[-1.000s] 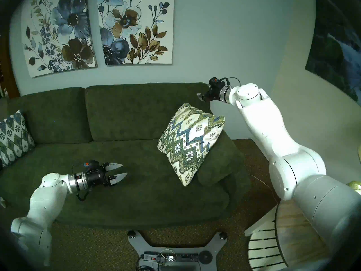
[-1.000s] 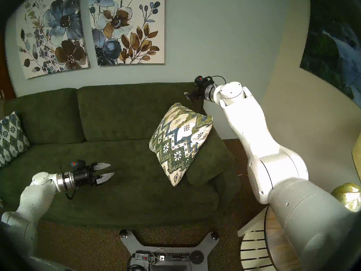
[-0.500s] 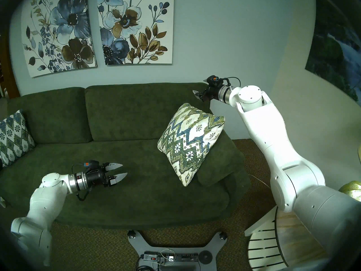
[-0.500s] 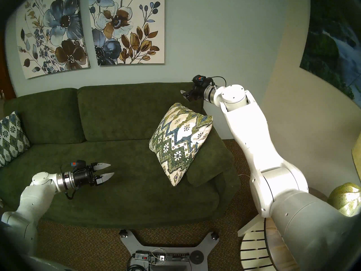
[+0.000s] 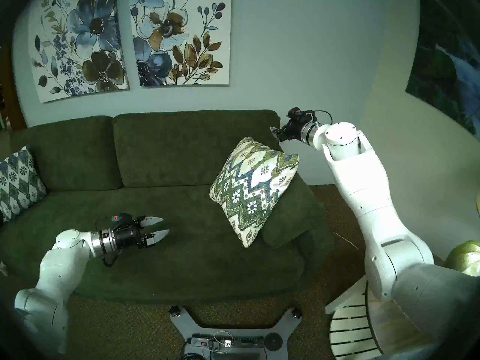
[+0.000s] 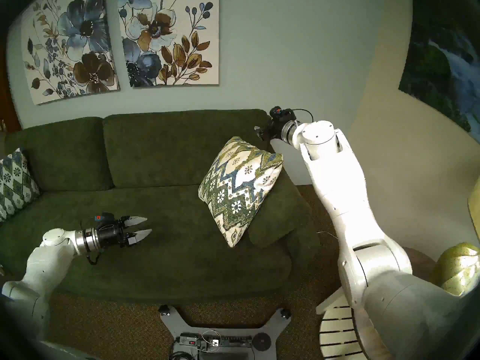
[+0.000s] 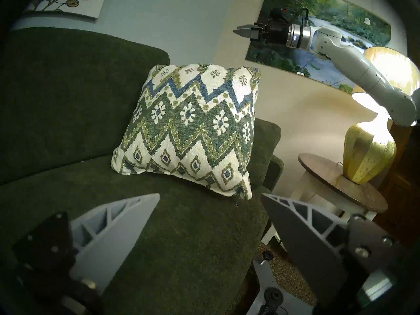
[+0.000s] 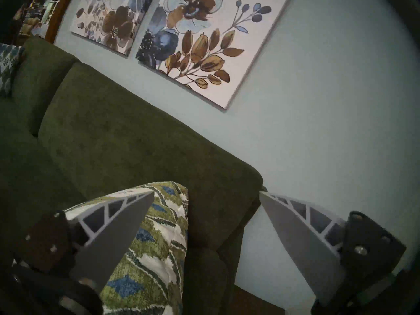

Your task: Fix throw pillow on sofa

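The left gripper (image 5: 155,228) is held low over the near left part of the seat of the sofa (image 5: 161,154), its jaws apart and nothing between them. Farther right, the throw pillow (image 5: 253,189) is propped tilted against the right armrest (image 5: 293,216), one corner up by the back cushion. Beyond and above that upper corner, the right gripper (image 5: 274,131) is held in the air, clear of the pillow, its jaws spread wide and empty.
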Robot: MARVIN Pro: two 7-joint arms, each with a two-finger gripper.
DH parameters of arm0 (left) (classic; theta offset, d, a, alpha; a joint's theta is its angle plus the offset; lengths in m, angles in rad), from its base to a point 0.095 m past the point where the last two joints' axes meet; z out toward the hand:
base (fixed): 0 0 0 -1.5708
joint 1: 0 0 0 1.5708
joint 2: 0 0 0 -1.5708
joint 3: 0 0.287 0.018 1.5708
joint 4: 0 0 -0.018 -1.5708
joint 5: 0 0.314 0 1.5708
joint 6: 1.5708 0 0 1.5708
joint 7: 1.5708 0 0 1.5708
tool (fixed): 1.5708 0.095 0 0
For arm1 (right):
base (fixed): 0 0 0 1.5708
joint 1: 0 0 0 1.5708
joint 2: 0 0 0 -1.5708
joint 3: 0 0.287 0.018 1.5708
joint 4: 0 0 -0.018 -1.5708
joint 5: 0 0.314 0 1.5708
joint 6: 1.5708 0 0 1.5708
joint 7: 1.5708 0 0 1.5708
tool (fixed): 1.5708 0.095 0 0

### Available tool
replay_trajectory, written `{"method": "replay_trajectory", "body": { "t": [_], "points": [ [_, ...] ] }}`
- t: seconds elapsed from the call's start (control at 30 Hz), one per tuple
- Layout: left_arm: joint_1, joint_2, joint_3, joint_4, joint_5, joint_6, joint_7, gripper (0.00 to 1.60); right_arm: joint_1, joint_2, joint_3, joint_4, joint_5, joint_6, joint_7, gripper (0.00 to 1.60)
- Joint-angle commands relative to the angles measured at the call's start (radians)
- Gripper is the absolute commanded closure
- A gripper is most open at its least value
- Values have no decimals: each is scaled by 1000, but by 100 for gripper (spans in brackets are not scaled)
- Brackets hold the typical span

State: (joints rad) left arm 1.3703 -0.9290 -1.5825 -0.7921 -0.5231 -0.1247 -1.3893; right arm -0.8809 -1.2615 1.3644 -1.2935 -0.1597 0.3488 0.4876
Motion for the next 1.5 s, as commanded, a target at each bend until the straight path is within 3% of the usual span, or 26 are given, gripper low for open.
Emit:
{"method": "replay_trajectory", "body": {
  "t": [0.0,0.3,0.5,0.57,0.77,0.97,1.47],
  "points": [
    [-7,-1,-3,-5,-4,0,-2,0,-71,39,41,-117,-17,108,-41,0],
    [-7,-2,-4,-6,-6,0,-4,0,-209,24,60,-250,-19,287,-57,0],
    [-7,-2,-5,-6,-8,1,-6,0,-280,-5,71,-347,-31,370,-110,0],
    [-7,-2,-5,-6,-8,1,-6,0,-300,-16,73,-366,-34,381,-127,0],
    [-7,-3,-6,-6,-8,1,-7,0,-284,-43,61,-299,-33,355,-141,0],
    [-7,-3,-6,-6,-8,1,-7,0,-360,-65,61,-387,-44,399,-179,0],
    [-7,-3,-7,-6,-7,1,-8,0,-342,-70,56,-364,-45,386,-180,0]
  ]
}}
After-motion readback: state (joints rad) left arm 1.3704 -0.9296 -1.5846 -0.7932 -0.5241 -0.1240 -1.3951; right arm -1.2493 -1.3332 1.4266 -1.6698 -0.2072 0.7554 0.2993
